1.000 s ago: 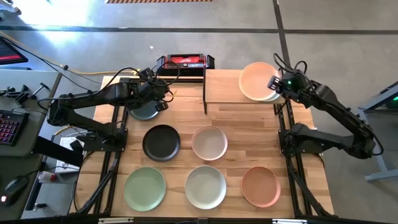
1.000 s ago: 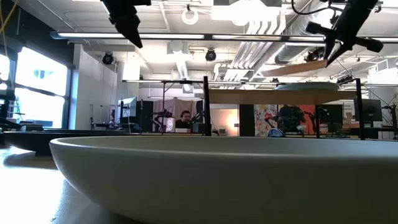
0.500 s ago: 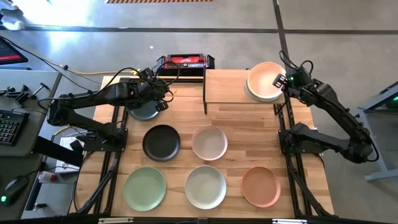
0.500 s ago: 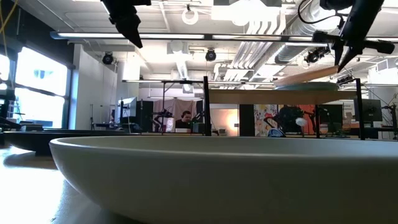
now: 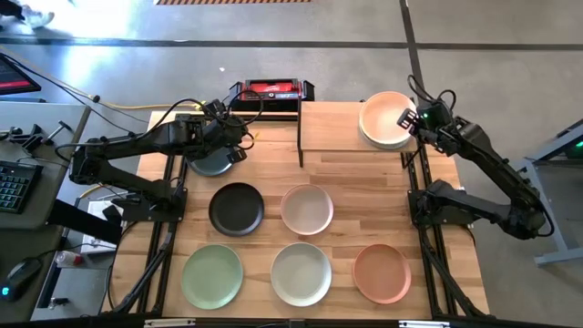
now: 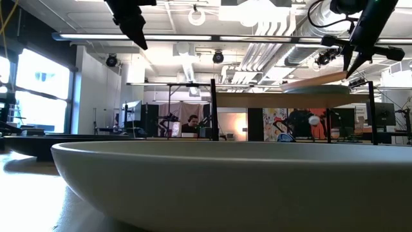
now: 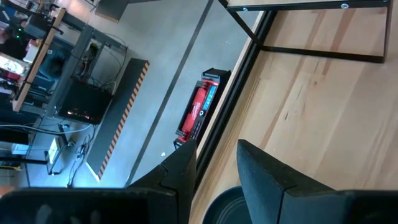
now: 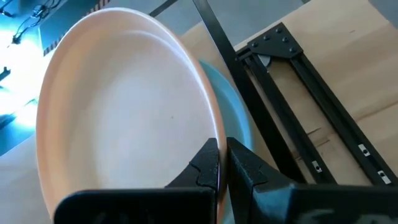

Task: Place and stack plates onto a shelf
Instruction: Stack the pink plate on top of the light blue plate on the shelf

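1. Grey concrete floor (image 5: 364, 23) around the table, with a dark seam and hazard-striped strip (image 7: 118, 124).
2. Ceiling (image 6: 212, 26): white ducts, strip lights.
3. Bright window (image 6: 38, 90) on one side.
4. Keyboard (image 5: 13, 187) on side desk.
5. Seated person (image 6: 191, 124) far back.

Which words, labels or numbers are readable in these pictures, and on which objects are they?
No text reads clearly.
Red-and-black box: white lettering on its red top, too small to read.
Same box, left wrist view: markings blurred.
Posters behind the shelf: unreadable.

The wooden table (image 5: 364, 191) carries the shelf (image 5: 332, 128) and six plates (image 5: 307, 209).
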Controlling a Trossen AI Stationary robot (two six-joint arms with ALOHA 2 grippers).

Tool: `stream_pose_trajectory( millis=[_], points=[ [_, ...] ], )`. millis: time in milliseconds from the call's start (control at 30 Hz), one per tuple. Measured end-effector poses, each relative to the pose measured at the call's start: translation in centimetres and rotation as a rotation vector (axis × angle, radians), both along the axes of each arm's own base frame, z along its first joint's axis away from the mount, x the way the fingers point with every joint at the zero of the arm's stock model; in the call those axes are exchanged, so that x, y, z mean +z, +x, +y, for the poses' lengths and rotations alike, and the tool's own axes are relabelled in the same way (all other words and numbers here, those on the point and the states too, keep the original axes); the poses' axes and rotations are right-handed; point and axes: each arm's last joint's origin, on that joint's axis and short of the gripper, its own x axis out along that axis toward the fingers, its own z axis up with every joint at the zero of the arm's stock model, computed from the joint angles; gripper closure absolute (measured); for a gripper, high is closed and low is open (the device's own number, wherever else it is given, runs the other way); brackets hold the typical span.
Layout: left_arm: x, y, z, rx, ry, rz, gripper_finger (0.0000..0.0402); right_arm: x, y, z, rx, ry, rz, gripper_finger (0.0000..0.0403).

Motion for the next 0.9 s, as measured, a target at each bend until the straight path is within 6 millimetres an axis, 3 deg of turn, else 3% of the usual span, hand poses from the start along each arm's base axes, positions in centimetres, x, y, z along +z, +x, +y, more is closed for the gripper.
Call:
stream_pose_trajectory(
  millis=[900],
  points=[
    [0.0, 0.0, 0.0, 0.0, 0.0, 0.0, 0.0296, -0.8, 0.8, -1.1, 0.029, 0.057, 0.066, 0.0402]
  ],
)
